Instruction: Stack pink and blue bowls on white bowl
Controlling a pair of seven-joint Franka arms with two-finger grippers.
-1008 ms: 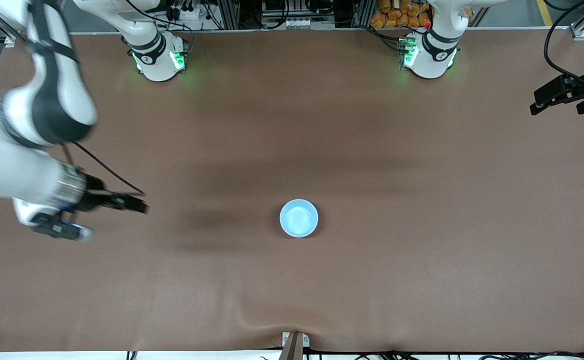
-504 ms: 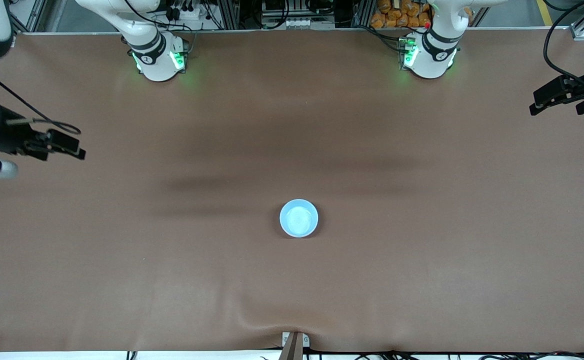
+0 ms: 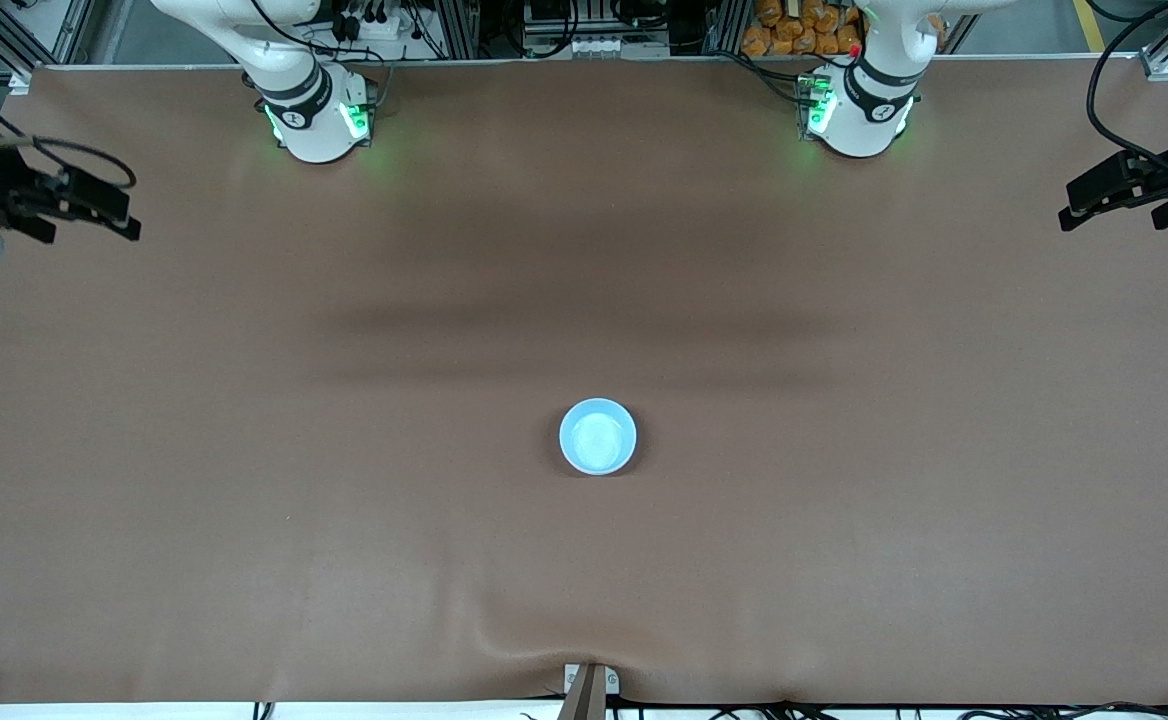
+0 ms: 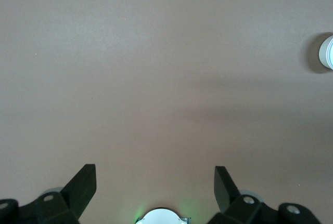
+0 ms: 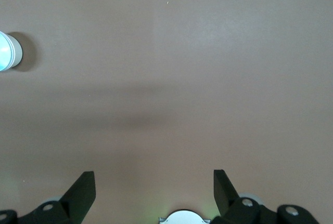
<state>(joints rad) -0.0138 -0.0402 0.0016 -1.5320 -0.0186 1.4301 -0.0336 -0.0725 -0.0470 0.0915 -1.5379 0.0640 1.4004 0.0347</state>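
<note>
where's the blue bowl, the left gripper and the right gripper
blue bowl (image 3: 597,437), front view, inner bottom
left gripper (image 3: 1071,212), front view, between its fingertips
right gripper (image 3: 129,220), front view, between its fingertips

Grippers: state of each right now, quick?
Left gripper: open, holding nothing, over bare table at the left arm's end.
Right gripper: open, holding nothing, over the right arm's end.

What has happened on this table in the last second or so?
The right gripper, open and empty, pulled away from the middle of the table and now sits over the right arm's end, close to the robots' edge. Nothing was picked up or let go. The stack of bowls, blue bowl on top, did not move, and the left gripper kept waiting at its own end.
</note>
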